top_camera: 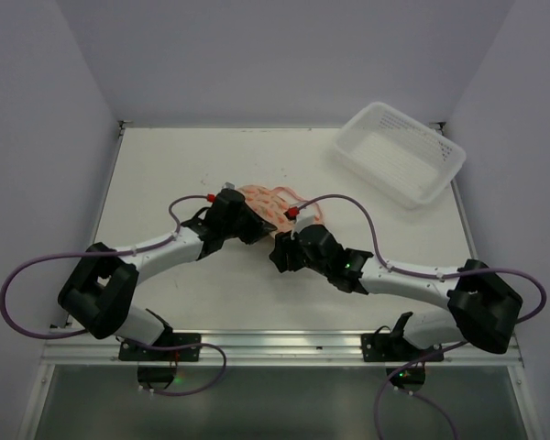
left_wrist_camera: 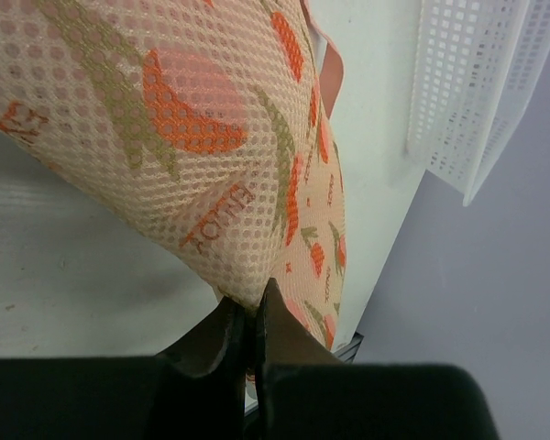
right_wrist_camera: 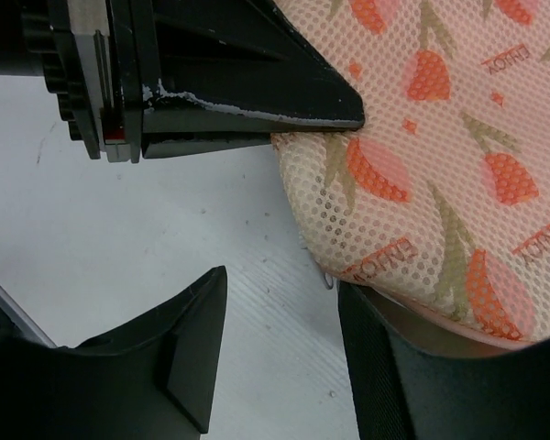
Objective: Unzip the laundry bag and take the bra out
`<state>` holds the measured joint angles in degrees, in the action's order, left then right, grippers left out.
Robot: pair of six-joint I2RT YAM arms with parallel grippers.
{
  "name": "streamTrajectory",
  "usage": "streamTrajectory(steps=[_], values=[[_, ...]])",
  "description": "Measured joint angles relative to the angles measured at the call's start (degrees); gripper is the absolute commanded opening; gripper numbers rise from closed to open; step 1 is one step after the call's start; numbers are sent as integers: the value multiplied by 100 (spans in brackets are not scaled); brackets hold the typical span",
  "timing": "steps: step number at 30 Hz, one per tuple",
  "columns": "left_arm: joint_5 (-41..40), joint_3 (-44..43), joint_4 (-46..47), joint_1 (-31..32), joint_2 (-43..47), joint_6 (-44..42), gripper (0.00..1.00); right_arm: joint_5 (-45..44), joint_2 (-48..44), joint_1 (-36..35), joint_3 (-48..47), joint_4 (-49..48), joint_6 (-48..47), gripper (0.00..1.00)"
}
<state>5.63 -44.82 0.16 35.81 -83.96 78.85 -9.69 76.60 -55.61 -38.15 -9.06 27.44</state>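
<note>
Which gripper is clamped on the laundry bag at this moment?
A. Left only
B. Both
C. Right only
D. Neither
A: the left gripper is pinched shut on the edge of the bag, while the right gripper has its jaws apart beside the bag and clamps nothing.

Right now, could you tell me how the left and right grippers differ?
The left gripper has its jaws shut on the edge of the laundry bag; the right gripper has its jaws apart, table showing between them. The left gripper meets the bag from the left, the right gripper from the right. Both are black.
</note>
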Motion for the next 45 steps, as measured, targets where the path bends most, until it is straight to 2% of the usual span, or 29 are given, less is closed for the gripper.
streamTrajectory(steps=[4, 14, 19, 24, 29, 37, 42, 44, 45], values=[[-2, -42, -138, 0, 2, 7, 0, -37, 42, 0, -33, 7, -50, 47], [-9, -44, -232, -2, 26, 7, 0, -260, 151, -2, -205, 63, -160, 22], [-9, -46, -256, 0, 31, -2, 0, -396, 186, -4, -214, 94, -173, 1], [26, -55, -282, -15, 33, -153, 0, -485, 83, 2, -129, 131, -168, 0], [236, -72, -350, -151, 33, -520, 0, -507, -413, 26, 245, 269, -90, 0], [1032, -74, -549, -782, 33, -1858, 0, -566, -1405, 345, 496, 1268, 380, 0], [1679, -372, -592, -946, -212, -2861, 0, -70, -1766, 802, 505, 1486, 728, 0], [1864, -669, -601, -964, -551, -3220, 7, 120, -1810, 879, 542, 1453, 754, 0], [1976, -824, -599, -977, -745, -3366, 22, 227, -1777, 896, 560, 1423, 758, 0]])
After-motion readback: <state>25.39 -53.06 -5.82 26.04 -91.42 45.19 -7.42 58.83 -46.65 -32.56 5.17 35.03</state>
